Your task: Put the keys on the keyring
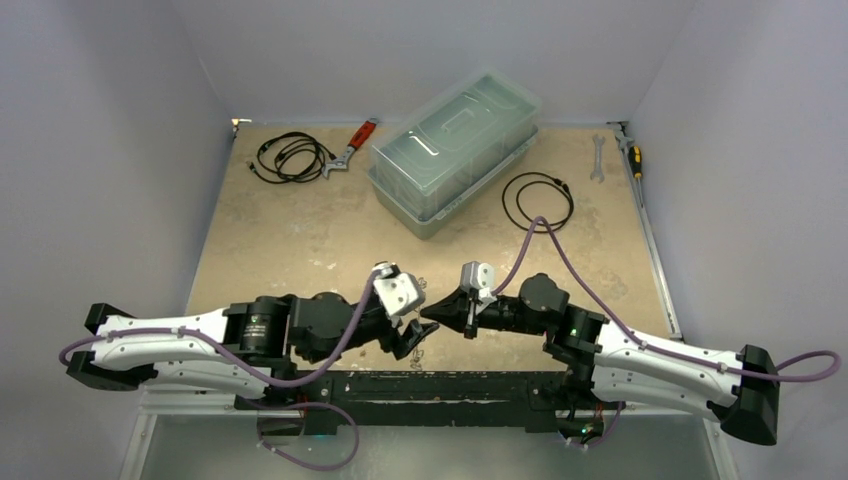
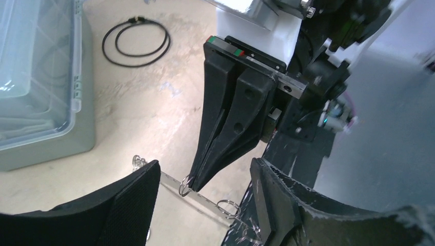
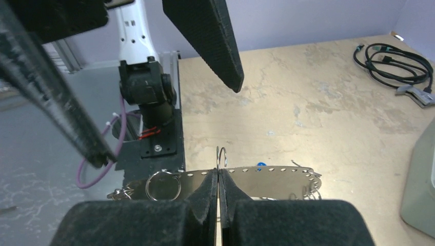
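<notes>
The keyring (image 3: 267, 178) is a silvery perforated hoop hanging in the air from my right gripper, with small split rings along its rim. In the left wrist view it shows edge-on as a thin strip (image 2: 169, 180). A blue key head (image 3: 260, 165) peeks out behind it. I cannot make out the silvery keys. My right gripper (image 3: 219, 173) is shut on a small split ring (image 3: 221, 156) standing upright at the hoop's rim; its shut tips also show in the left wrist view (image 2: 191, 185). My left gripper (image 2: 205, 205) is open, its fingers (image 3: 210, 41) either side of the right gripper's tips. In the top view both grippers (image 1: 425, 325) meet.
A clear plastic lidded box (image 1: 455, 150) stands at the back centre. One black cable coil (image 1: 538, 200) lies right of it, and another (image 1: 290, 155) is at the back left beside a red-handled wrench (image 1: 352, 146). A spanner (image 1: 598, 157) and a screwdriver (image 1: 634, 157) lie at the back right.
</notes>
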Robot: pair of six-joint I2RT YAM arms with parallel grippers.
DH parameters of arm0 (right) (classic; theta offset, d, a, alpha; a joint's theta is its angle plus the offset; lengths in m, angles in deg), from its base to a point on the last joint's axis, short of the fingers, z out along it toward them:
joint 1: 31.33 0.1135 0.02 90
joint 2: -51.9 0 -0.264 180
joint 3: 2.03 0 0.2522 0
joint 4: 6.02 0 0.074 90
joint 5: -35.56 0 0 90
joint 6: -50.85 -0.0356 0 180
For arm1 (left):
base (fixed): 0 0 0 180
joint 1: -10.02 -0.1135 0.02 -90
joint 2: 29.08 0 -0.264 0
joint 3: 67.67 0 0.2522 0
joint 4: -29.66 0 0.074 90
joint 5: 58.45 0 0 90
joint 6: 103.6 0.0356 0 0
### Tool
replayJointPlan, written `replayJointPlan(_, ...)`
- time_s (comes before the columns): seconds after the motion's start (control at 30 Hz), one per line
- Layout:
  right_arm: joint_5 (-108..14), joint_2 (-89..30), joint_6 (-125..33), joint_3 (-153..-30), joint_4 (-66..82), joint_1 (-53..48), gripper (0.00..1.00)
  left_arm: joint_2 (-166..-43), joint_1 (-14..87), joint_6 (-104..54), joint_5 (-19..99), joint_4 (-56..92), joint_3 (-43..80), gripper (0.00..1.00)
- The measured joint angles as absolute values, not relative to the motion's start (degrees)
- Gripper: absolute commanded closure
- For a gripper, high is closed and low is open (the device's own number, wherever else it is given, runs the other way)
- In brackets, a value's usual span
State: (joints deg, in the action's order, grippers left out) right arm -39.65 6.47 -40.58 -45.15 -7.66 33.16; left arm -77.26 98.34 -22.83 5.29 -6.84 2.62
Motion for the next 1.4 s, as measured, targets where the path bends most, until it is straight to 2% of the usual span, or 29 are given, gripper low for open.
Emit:
replayJointPlan(0.13,-40.1,5.4,-38.7,-46.1,-6.0,33.2,1.0,-80.6,98.3,-19.4,4.7,-13.7,6.7,0.24)
replayJointPlan(0.2,-40.0,5.1,-38.0,-46.2,-5.8,33.2,1.0,-80.1,98.3,-16.6,4.7,-16.5,7.1,0.14)
replayJointPlan(0.3,-40.0,4.9,-37.2,-46.3,-5.4,33.2,1.0,-77.7,98.3,-12.5,5.2,-19.7,7.2,0.12)
replayJointPlan(0.57,-38.1,3.8,-35.6,-46.5,-4.9,33.2,1.0,-66.3,98.3,0.5,7.5,-21.0,1.6,0.24)
replayJointPlan(0.73,-38.1,2.1,-34.5,-47.3,-3.8,33.5,1.0,-65.0,98.3,8.8,9.6,-21.1,-4.5,0.29)
replayJointPlan(0.87,-39.3,-0.7,-33.0,-48.8,-2.1,35.0,1.0,-65.0,98.3,11.9,11.6,-20.7,-5.8,0.49)
replayJointPlan(0.93,-40.5,-2.0,-32.3,-49.6,-1.4,36.0,1.0,-65.1,98.3,13.0,12.6,-20.3,-5.9,0.53)
replayJointPlan(1.1,-43.1,-3.3,-30.9,-50.0,0.4,37.7,1.0,-66.0,98.3,13.7,14.6,-19.3,-5.9,0.52)
replayJointPlan(1.3,-45.0,-3.5,-30.1,-50.3,0.9,38.8,1.0,-68.7,98.3,13.4,16.2,-18.9,-5.9,0.41)
replayJointPlan(1.4,-46.0,-4.0,-29.9,-50.6,1.0,39.4,1.0,-70.0,98.2,13.0,16.5,-17.9,-6.0,0.4)
